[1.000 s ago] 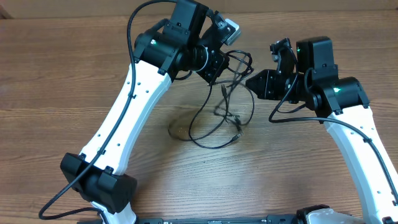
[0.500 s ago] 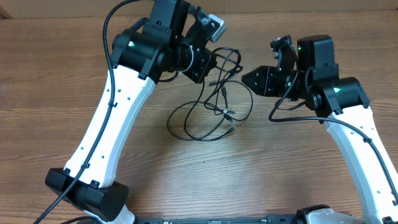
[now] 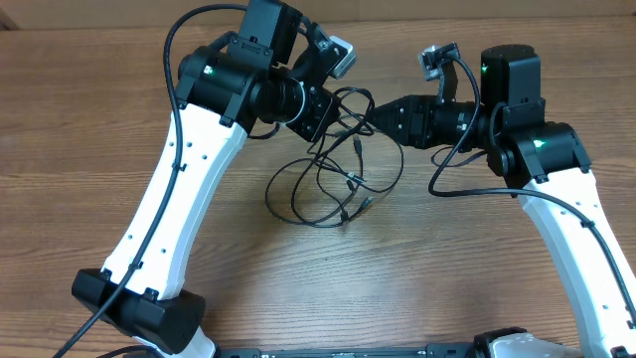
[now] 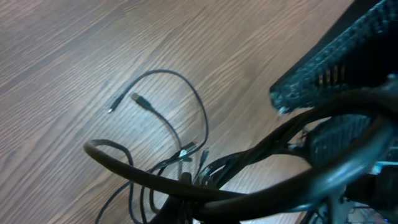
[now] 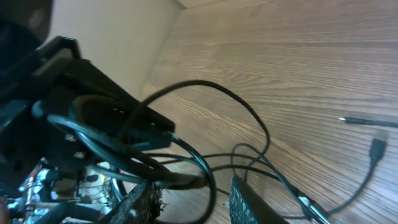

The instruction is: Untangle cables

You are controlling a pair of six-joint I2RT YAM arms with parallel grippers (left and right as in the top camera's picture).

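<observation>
**Right gripper at the bundle, no grip yet**

Left gripper (image 3: 320, 107) is clamped shut on the cables (image 3: 333, 184). The bunch sits just below its fingers, with loops trailing onto the table (image 3: 477, 288). Right gripper (image 3: 384, 117) is part open, a strand running between its fingers (no pinch visible). Close on one strand only, then pull slowly away from the left fingers.

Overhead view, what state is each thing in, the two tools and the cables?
left tool, shut on the cables at one end of the bunch.
right tool, open, with strands crossing between its jaws.
cables, tangled, with loops and plug ends lying on the table.
</observation>
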